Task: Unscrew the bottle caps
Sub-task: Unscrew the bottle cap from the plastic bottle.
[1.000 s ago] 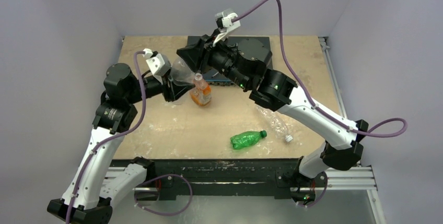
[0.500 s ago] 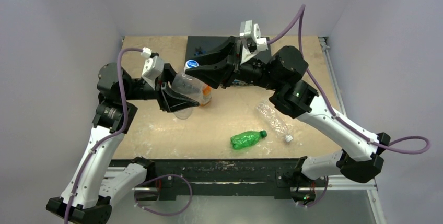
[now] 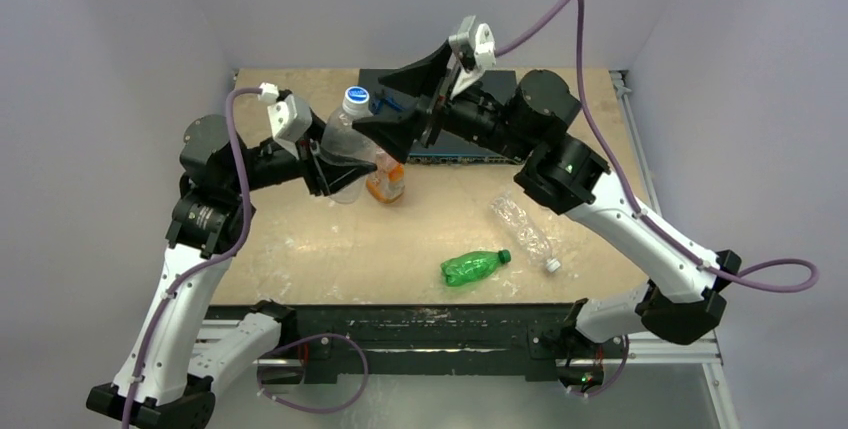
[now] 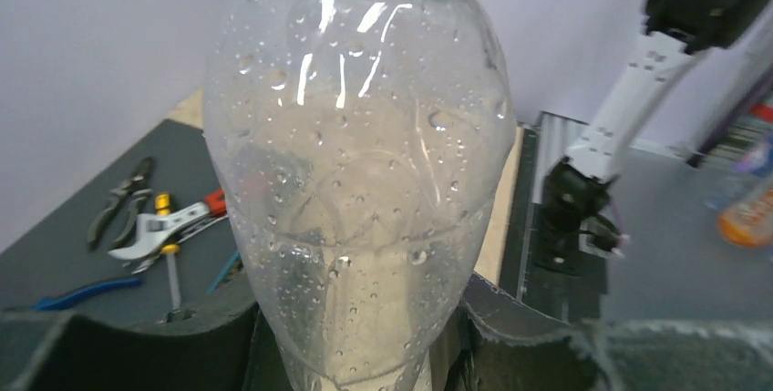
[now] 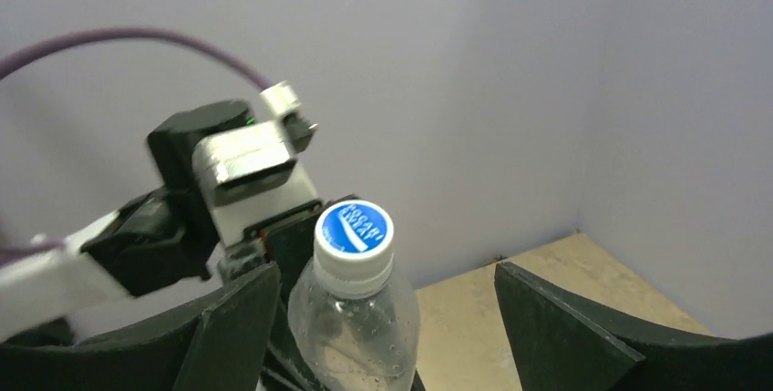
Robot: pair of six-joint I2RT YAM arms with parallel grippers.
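Note:
My left gripper (image 3: 335, 164) is shut on the lower body of a clear bottle (image 3: 345, 149) and holds it upright above the table. Its white cap with a blue top (image 3: 354, 101) is on the neck. My right gripper (image 3: 375, 104) is open, one finger on each side of that cap without touching. In the right wrist view the cap (image 5: 355, 231) sits between the spread fingers (image 5: 228, 327), nearer the left one. The wet bottle (image 4: 355, 181) fills the left wrist view. A squat orange-label bottle (image 3: 385, 184) stands behind it. A green bottle (image 3: 472, 267) and a clear crinkled bottle (image 3: 525, 229) lie capped.
A dark mat (image 3: 495, 89) at the table's back carries pliers and other hand tools (image 4: 155, 227). The right arm reaches across the mat. Grey walls close in the back and both sides.
The left arm has raised the clear bottle. The right gripper has shifted slightly right at the cap and gone from shut to open.

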